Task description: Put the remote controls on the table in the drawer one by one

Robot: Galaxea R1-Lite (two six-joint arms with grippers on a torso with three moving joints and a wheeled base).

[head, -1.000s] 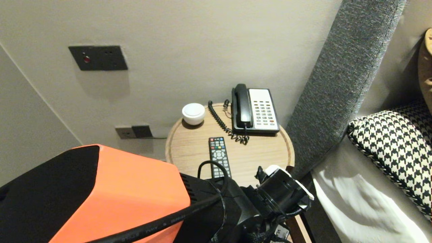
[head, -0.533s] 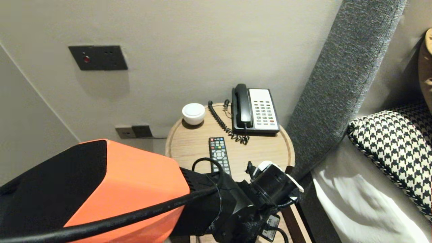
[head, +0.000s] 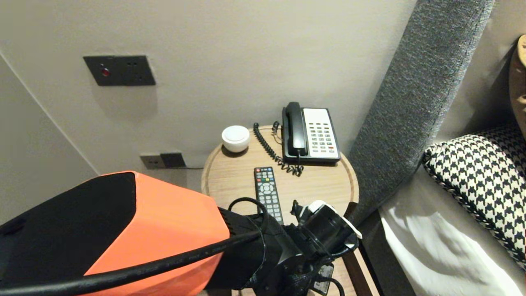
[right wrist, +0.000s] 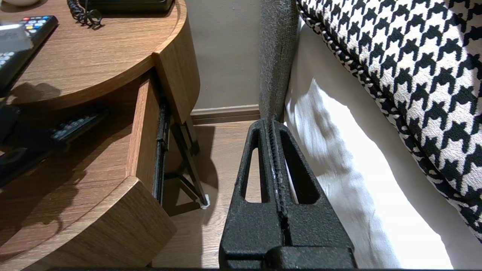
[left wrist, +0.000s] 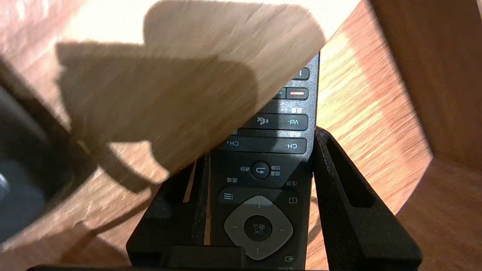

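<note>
Where left tool [left wrist: 260, 148] grips, remote [left wrist: 263, 177] between fingers [left wrist: 339, 188]

Black remote [left wrist: 260, 180] (buttons up) is inside the open drawer [right wrist: 143, 124]

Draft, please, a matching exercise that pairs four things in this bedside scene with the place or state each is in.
Things:
1 left gripper
2 right gripper
3 telephone
4 white pot

Places or states:
A shut on nothing, beside the bed
B back of the tabletop, nearest the headboard
C closed on a remote inside the open drawer
D back of the tabletop, left of the coiled cord

Pairs: 1-C, 2-A, 3-B, 4-D.
</note>
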